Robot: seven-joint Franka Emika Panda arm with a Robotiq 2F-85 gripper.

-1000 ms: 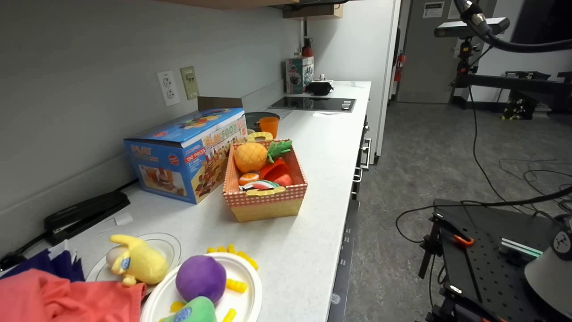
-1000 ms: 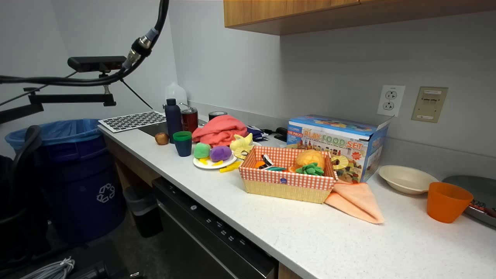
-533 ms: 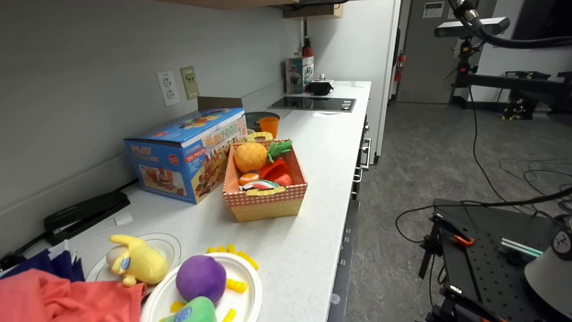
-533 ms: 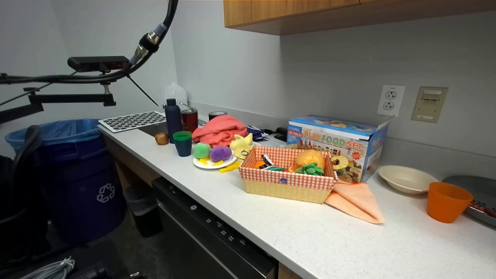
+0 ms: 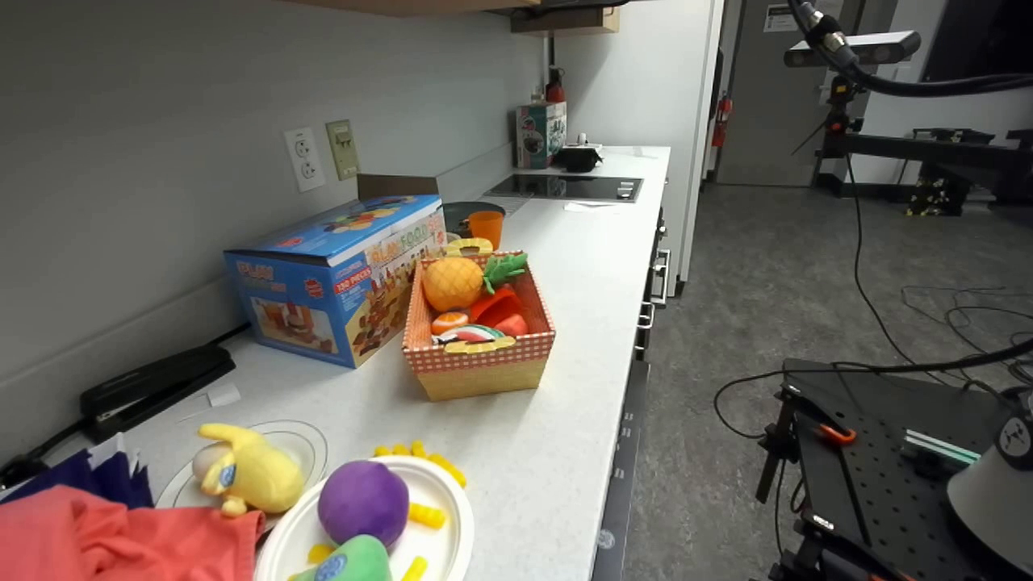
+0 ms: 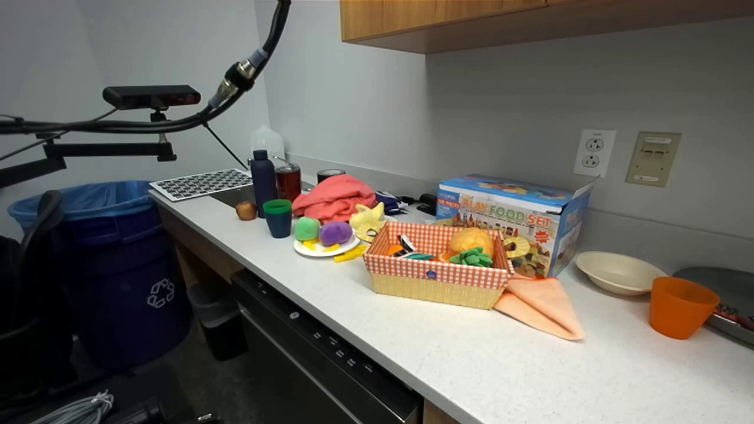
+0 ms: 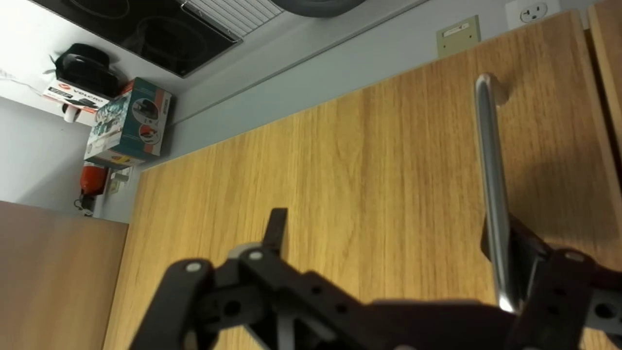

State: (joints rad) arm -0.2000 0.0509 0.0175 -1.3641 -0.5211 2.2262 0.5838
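In the wrist view, my tool is close in front of a wooden cupboard. Its two black fingers stand wide apart, bare wood showing between them, and they hold nothing. One finger lies over the plain middle of the cupboard. The other finger is at the cupboard's handle, a straight metal bar fixed to its front, near the narrow gap where a neighbouring panel begins. The bar crosses in front of that finger, whose dark tip shows on both sides of it, so the tip reaches behind the bar; whether metal and finger touch, I cannot tell.

Just past the edge of the cupboard is a pale wall, with a beige switch plate and, partly cut off, a white outlet. Farther out from that same edge lie a black stovetop and a wire rack. Beyond the cupboard's corner on the side away from the handle are a green and white box and a red canister.

Lower than the cupboard, in both exterior views, a white surface carries a blue play food box, an orange cup, a plate with a purple toy on it, and a red-checked basket with a toy pineapple inside.
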